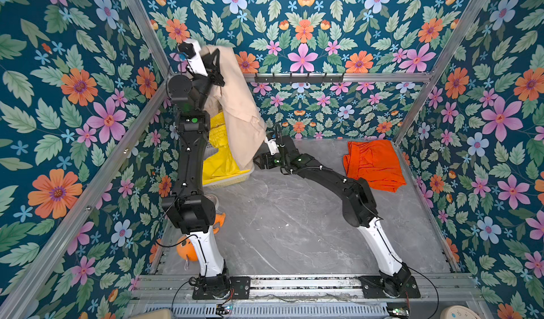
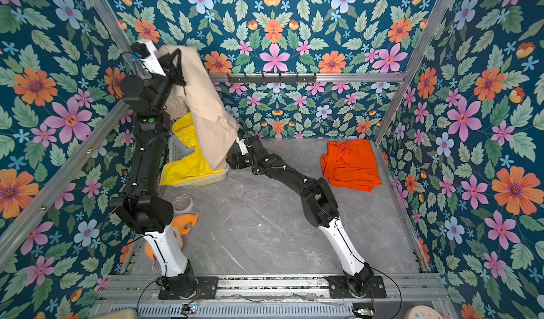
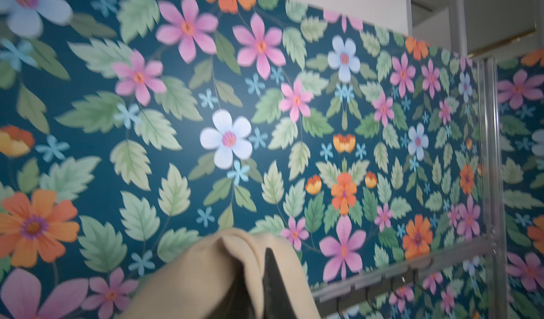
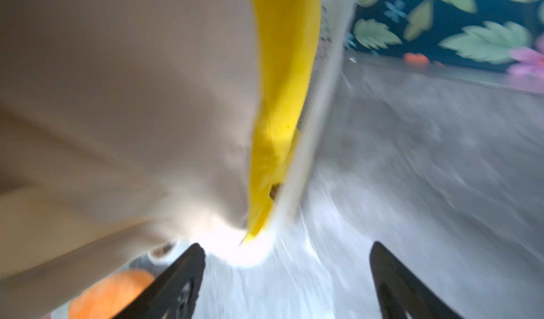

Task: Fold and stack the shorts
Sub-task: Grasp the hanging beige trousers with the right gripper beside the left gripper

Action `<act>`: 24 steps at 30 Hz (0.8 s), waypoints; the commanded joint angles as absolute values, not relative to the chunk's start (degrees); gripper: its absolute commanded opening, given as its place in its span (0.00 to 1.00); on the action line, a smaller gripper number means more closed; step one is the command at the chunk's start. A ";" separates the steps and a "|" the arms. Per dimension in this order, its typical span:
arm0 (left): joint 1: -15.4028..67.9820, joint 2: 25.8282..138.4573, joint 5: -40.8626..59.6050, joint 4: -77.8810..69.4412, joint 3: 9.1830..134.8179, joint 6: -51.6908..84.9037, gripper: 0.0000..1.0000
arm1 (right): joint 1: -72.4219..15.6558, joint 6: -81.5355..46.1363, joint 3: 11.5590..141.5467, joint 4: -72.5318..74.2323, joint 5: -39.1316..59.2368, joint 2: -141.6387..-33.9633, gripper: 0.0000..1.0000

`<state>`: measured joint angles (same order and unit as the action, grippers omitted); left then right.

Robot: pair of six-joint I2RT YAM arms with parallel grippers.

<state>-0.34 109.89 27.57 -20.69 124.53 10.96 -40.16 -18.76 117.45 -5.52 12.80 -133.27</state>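
Note:
High at the back left, my left gripper (image 1: pixel 216 56) (image 3: pixel 259 273) is shut on the top of the beige shorts (image 1: pixel 238 105) (image 2: pixel 206 105). They hang down in front of the white basket (image 1: pixel 232 180) (image 2: pixel 203 182). The yellow shorts (image 1: pixel 219 161) (image 2: pixel 188 167) spill out of that basket. My right gripper (image 1: pixel 258 161) (image 4: pixel 287 249) is low by the basket's right corner, just beside the beige hem (image 4: pixel 117 96). It is open, with nothing between its fingers. The orange shorts (image 1: pixel 372 164) (image 2: pixel 350 164) lie folded at the back right of the table.
An orange plush fish (image 1: pixel 187 248) (image 2: pixel 184 222) and a tape roll (image 2: pixel 182 202) lie near the left arm's base. A metal hook rail (image 1: pixel 298 77) runs along the back wall. Floral walls enclose the grey marble table (image 1: pixel 294 229).

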 commanded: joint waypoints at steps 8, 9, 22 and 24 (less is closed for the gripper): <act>7.40 102.76 43.52 -6.73 101.25 -8.36 0.07 | -35.71 -15.36 84.88 1.74 11.25 -104.90 0.97; 8.08 102.73 43.84 -5.29 100.17 -8.95 0.07 | -35.68 -14.29 83.38 2.54 12.21 -103.23 0.97; 12.36 102.70 47.33 -12.66 91.93 5.40 0.09 | -35.78 -19.39 103.80 6.28 21.77 -118.76 0.99; 12.65 103.09 48.60 -11.86 91.90 6.24 0.14 | -35.85 -20.95 106.23 7.16 20.30 -120.61 0.96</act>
<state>12.25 103.15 45.82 -8.32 91.79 2.81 -35.77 -17.47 103.35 3.88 19.49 -118.98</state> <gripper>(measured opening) 0.115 0.983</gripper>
